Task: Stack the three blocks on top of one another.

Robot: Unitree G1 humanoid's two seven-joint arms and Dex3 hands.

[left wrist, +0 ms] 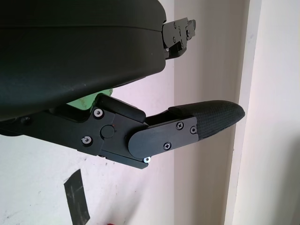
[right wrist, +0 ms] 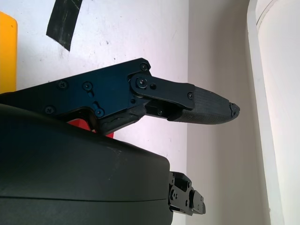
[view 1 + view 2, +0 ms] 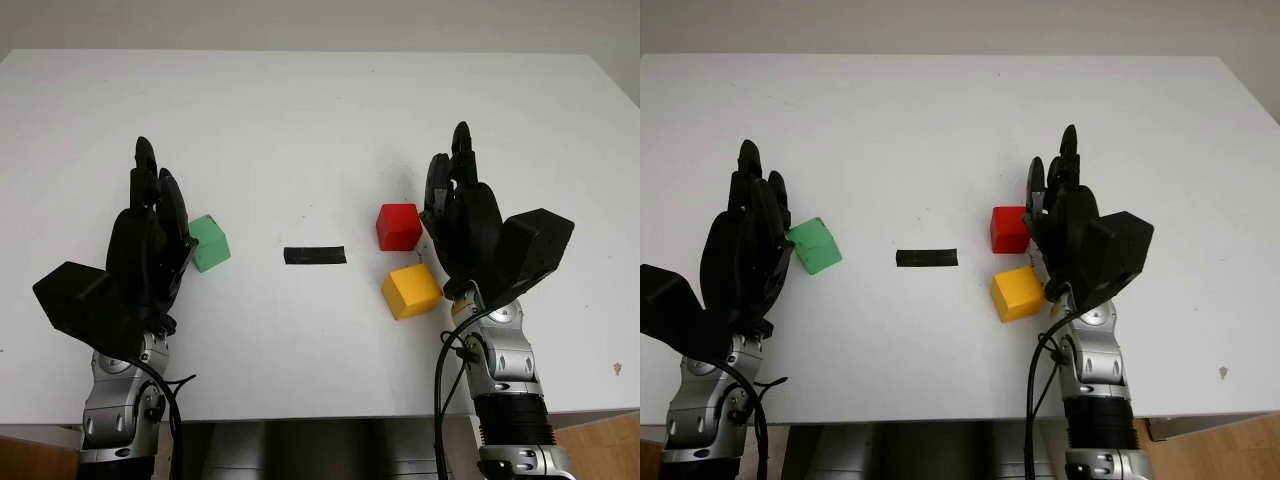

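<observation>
A green block [image 3: 209, 242] lies on the white table [image 3: 320, 120] at the left, just right of my left hand [image 3: 152, 215], which is open and stands beside it. A red block [image 3: 398, 226] sits right of centre, with a yellow block [image 3: 411, 290] just in front of it. My right hand [image 3: 455, 195] is open and stands close against the right side of the red and yellow blocks. In the right wrist view the yellow block [image 2: 7, 51] and a sliver of the red block [image 2: 79, 124] show past the hand. The green block [image 1: 89, 99] peeks from behind the left hand's shell.
A short strip of black tape [image 3: 315, 255] lies flat on the table between the green block and the other two. The table's front edge [image 3: 320, 415] runs just behind my wrists.
</observation>
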